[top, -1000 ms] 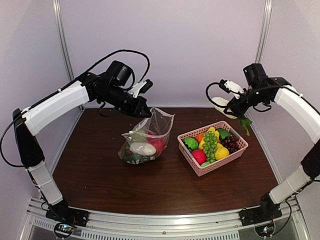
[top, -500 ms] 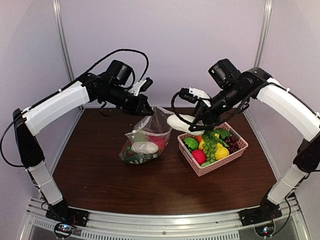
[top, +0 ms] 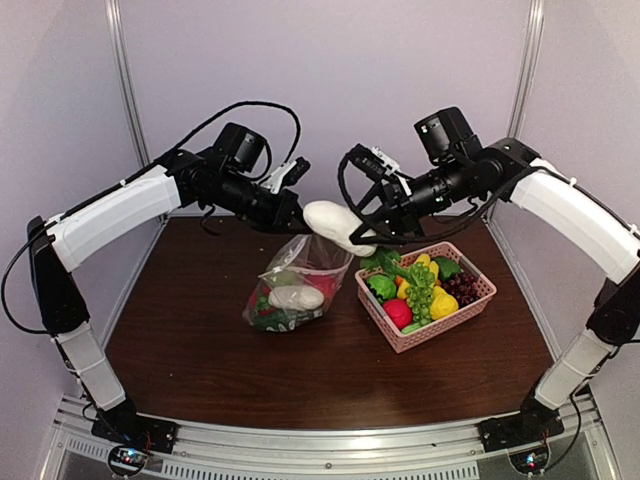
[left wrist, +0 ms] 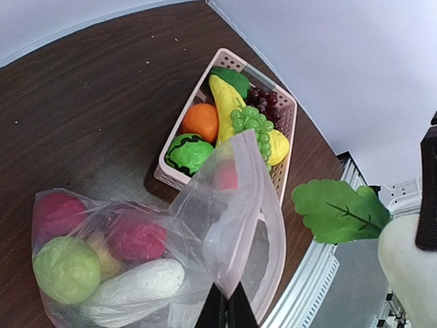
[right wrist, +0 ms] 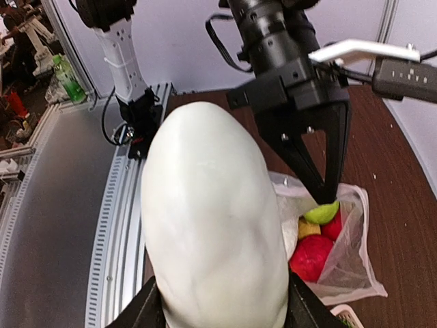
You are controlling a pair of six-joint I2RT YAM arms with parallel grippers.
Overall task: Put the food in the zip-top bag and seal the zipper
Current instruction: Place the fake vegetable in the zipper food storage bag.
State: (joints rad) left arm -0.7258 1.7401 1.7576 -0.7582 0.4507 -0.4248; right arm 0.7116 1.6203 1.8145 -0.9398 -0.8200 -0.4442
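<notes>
The clear zip-top bag (top: 300, 282) stands on the brown table, its mouth held up. It also shows in the left wrist view (left wrist: 235, 198). Inside it lie red round food (left wrist: 136, 239), a green apple (left wrist: 66, 268) and a white piece (left wrist: 140, 283). My left gripper (top: 291, 222) is shut on the bag's upper edge, and its fingertips (left wrist: 227, 311) pinch the plastic. My right gripper (top: 374, 228) is shut on a white vegetable (top: 335, 226) with green leaves (top: 385, 262), held just above the bag's mouth. That vegetable fills the right wrist view (right wrist: 215, 219). I cannot make out the slider tab.
A pink lattice basket (top: 482, 290) stands right of the bag with grapes, an orange, and yellow, red and green pieces. It also shows in the left wrist view (left wrist: 194, 96). The two grippers are close together over the bag. Pale walls enclose the table on the far side and both sides.
My right gripper has swung left with the white vegetable, from the far right, over the basket, to above the bag's mouth. My left gripper has kept its hold on the bag.
</notes>
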